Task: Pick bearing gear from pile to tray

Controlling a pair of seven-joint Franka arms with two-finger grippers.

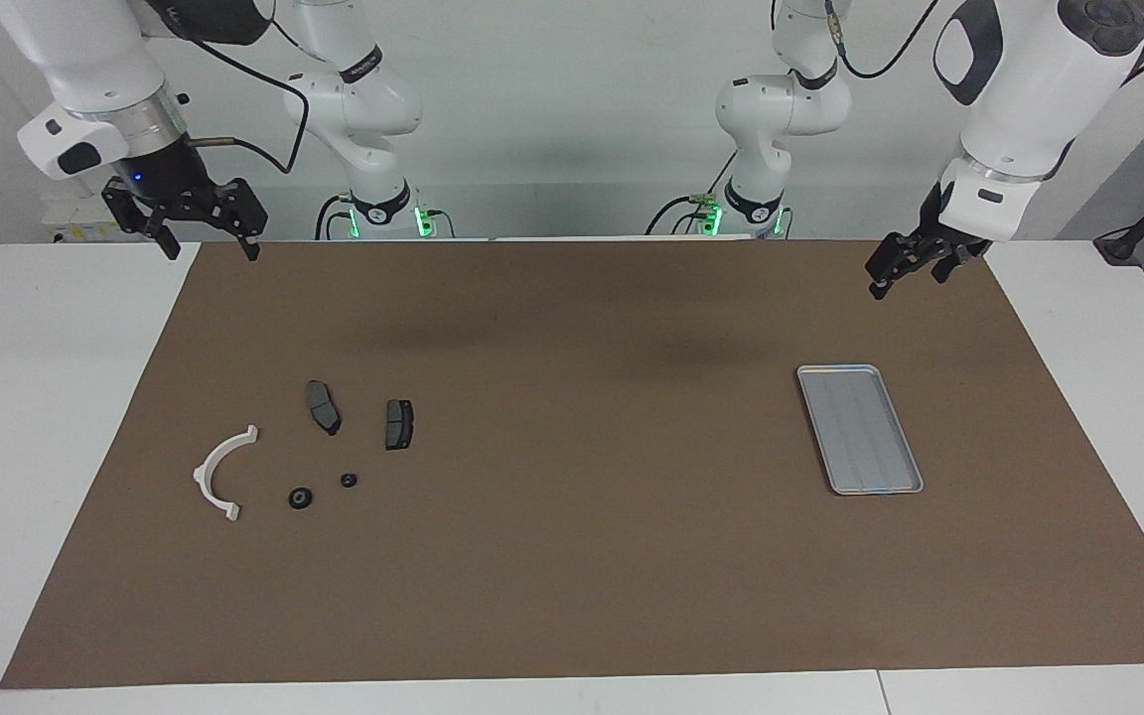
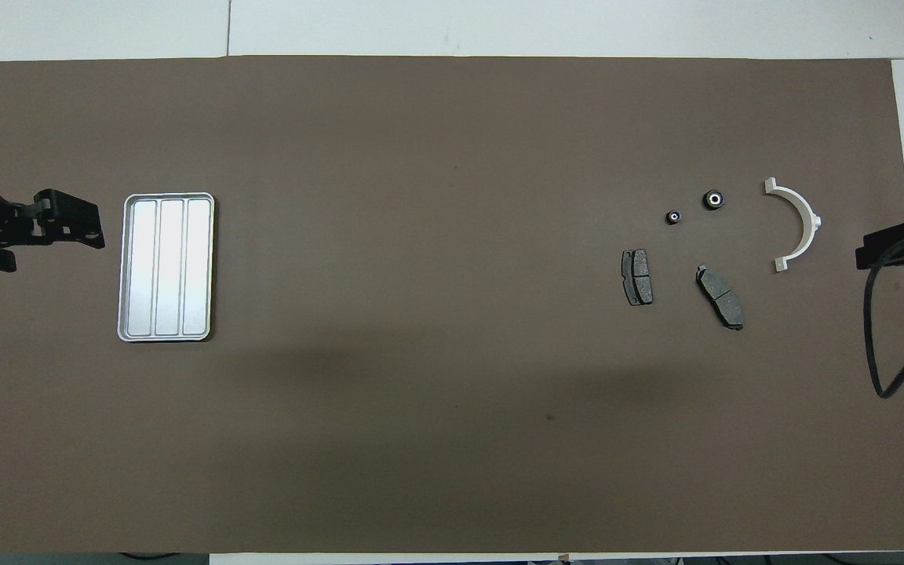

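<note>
The pile lies on the brown mat toward the right arm's end: a white half-ring arc [image 1: 219, 469] [image 2: 799, 224], two dark grey brake pads [image 1: 323, 406] [image 1: 397, 424], and two small black round pieces with pale centres, a larger [image 1: 301, 498] [image 2: 714, 199] and a smaller [image 1: 349, 481] [image 2: 673, 217]. The silver tray [image 1: 859, 429] [image 2: 165, 267] lies empty toward the left arm's end. My right gripper [image 1: 212, 246] [image 2: 883, 249] is open and empty, raised over the mat's edge by the pile. My left gripper [image 1: 905, 278] [image 2: 67, 224] is open and empty, raised over the mat beside the tray.
The brown mat [image 1: 572, 556] covers most of the white table [image 1: 16, 417]. A black cable [image 2: 891, 345] hangs from the right arm over the mat's edge. Nothing else lies between the pile and the tray.
</note>
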